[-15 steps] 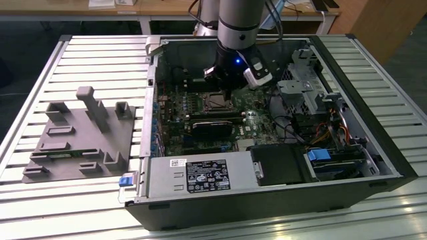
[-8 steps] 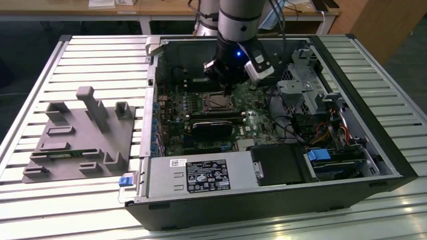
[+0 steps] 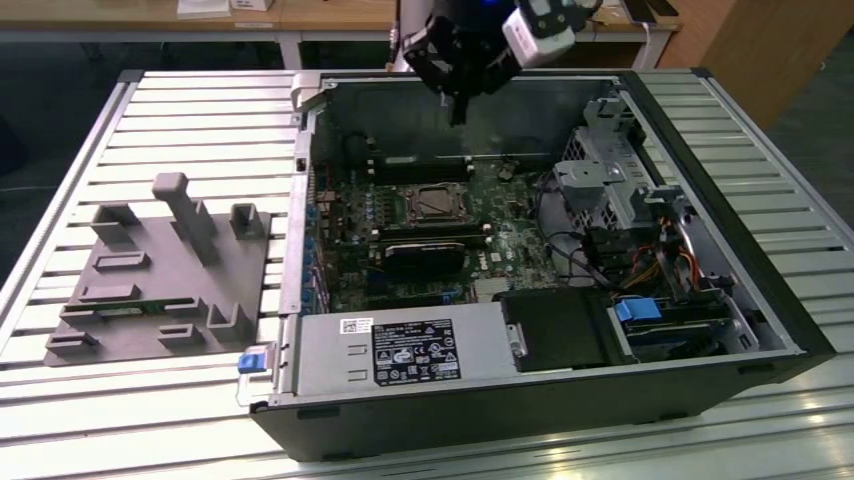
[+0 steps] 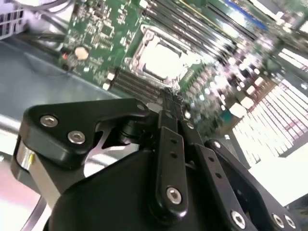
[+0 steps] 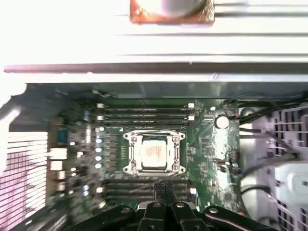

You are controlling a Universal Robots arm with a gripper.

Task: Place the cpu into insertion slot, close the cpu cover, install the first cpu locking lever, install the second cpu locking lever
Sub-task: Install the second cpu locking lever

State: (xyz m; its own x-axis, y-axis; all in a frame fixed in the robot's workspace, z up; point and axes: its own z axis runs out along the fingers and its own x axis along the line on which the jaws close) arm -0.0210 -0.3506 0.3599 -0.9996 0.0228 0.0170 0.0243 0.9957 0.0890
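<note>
I see the gripper high above the slot, fingers together, empty; the cpu sits inside the slot.

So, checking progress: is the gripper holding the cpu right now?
No: the gripper hangs above the board, and the cpu sits in the insertion slot.

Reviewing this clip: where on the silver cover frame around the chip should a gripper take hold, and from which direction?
Probably one side rail of the cover frame, pinched across its thin strip, coming straight down from above. The frame lies flat and low, with the chip showing through its square opening, so a sideways approach finds little to catch. Which edge is hinged I cannot tell.
</note>
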